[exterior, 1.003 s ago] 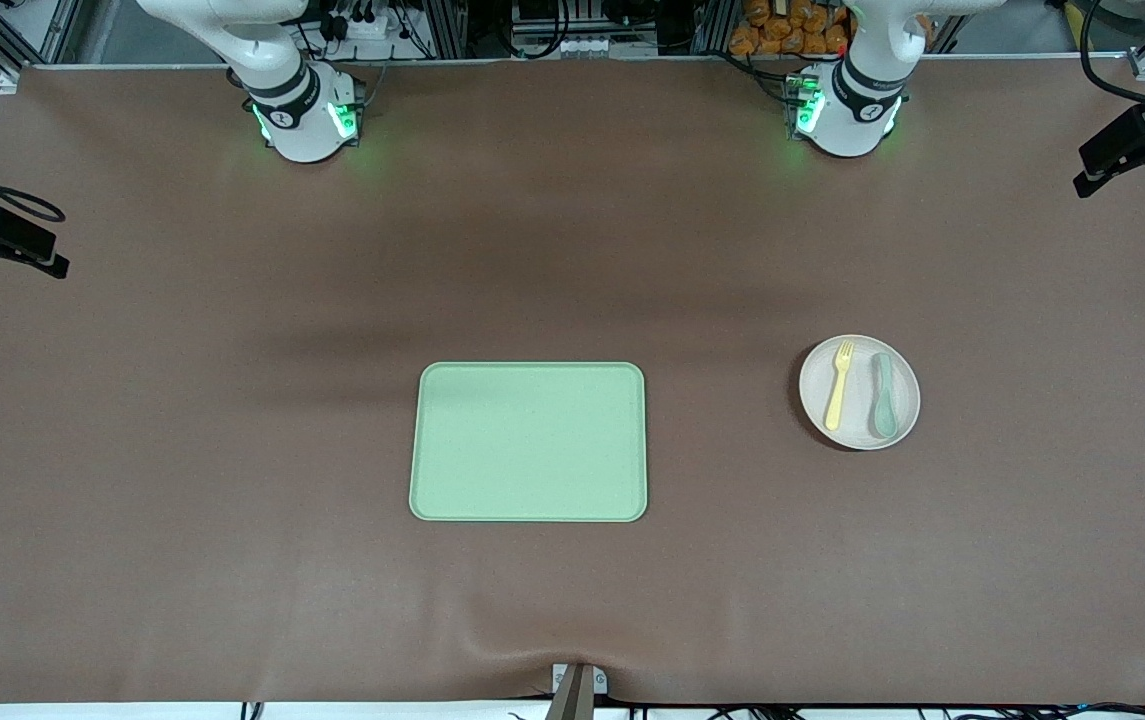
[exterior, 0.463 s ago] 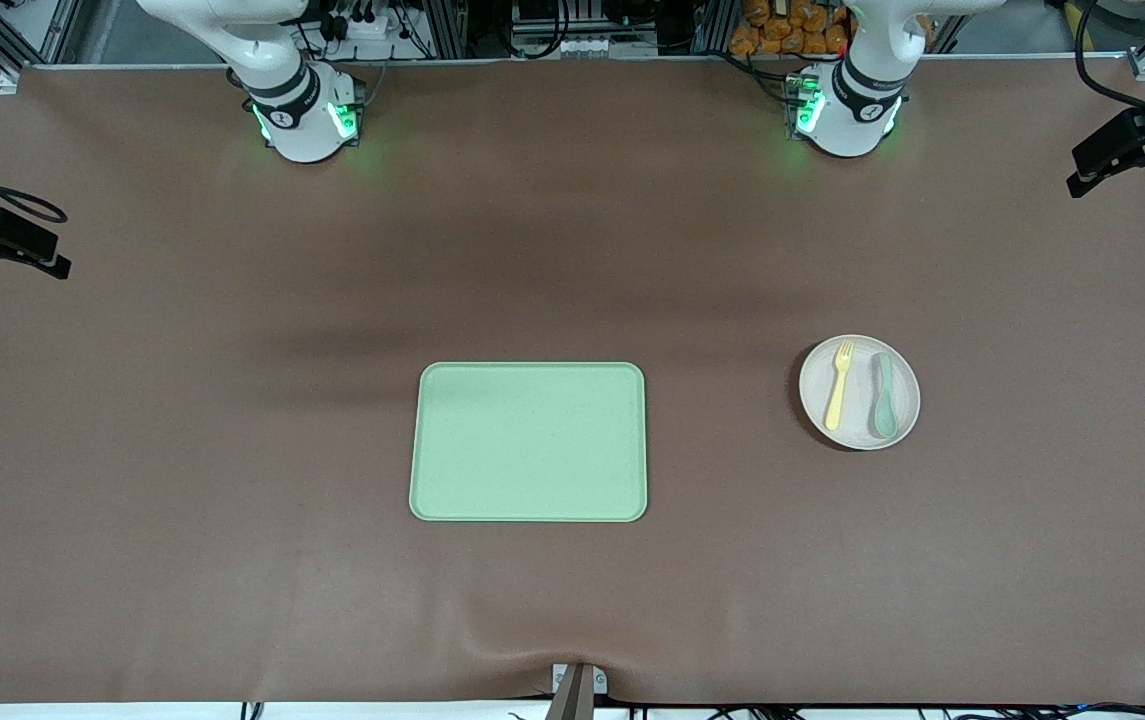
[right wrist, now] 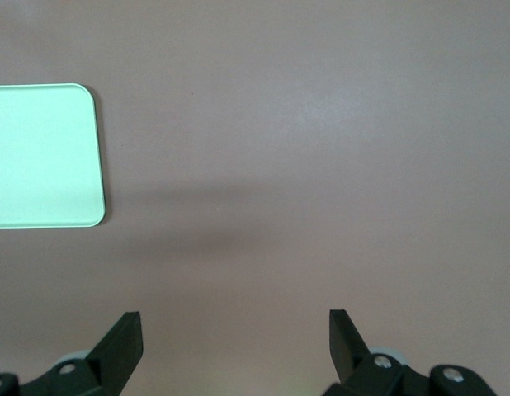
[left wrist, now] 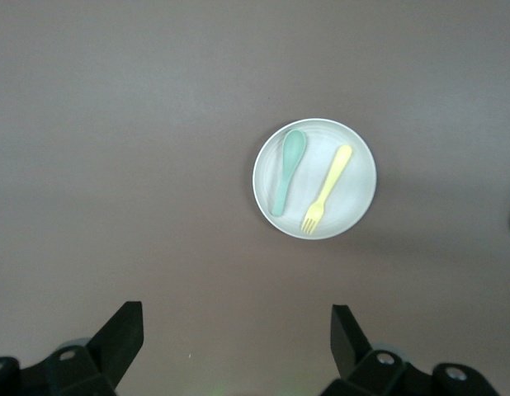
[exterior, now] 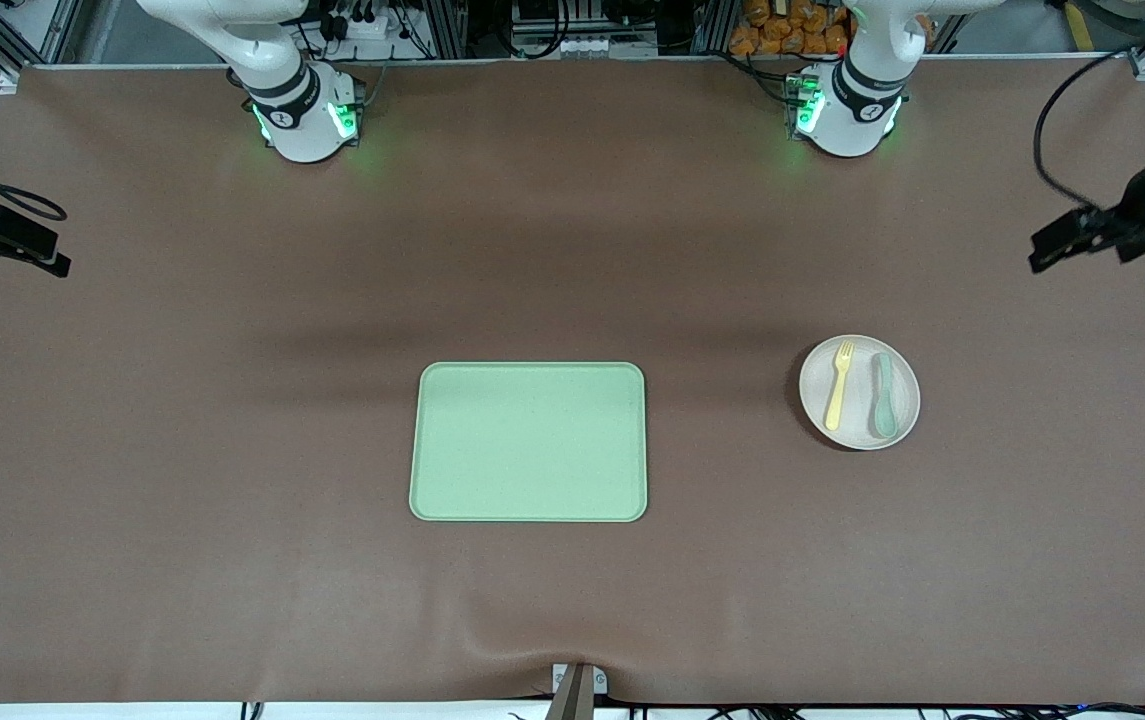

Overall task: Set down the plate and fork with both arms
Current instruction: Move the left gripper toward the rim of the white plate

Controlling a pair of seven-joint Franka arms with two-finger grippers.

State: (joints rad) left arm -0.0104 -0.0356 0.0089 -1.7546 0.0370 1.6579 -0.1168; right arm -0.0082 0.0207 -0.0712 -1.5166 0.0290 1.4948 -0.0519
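We see the brown table (exterior: pixel 182 420) spanning the whole work area, with both arms based along its edge farthest from the front camera. The light-green tray (exterior: pixel 529 442) lies flat near the table's middle and carries nothing. The left arm (exterior: pixel 857 85) and right arm (exterior: pixel 282 90) are both raised. The left gripper (left wrist: pixel 236 346) hangs high over the table at the left arm's end, its fingers (left wrist: pixel 119 338) spread wide and holding nothing. The right gripper (right wrist: pixel 236 346) hangs high over bare table near the tray at the right arm's end, its fingers likewise spread and unloaded. The plate (exterior: pixel 859 392) sits on the table well apart from the tray, toward the left arm's end. On the plate lie the fork (exterior: pixel 839 385) and the grey-green spoon (exterior: pixel 883 396), side by side and not touching.
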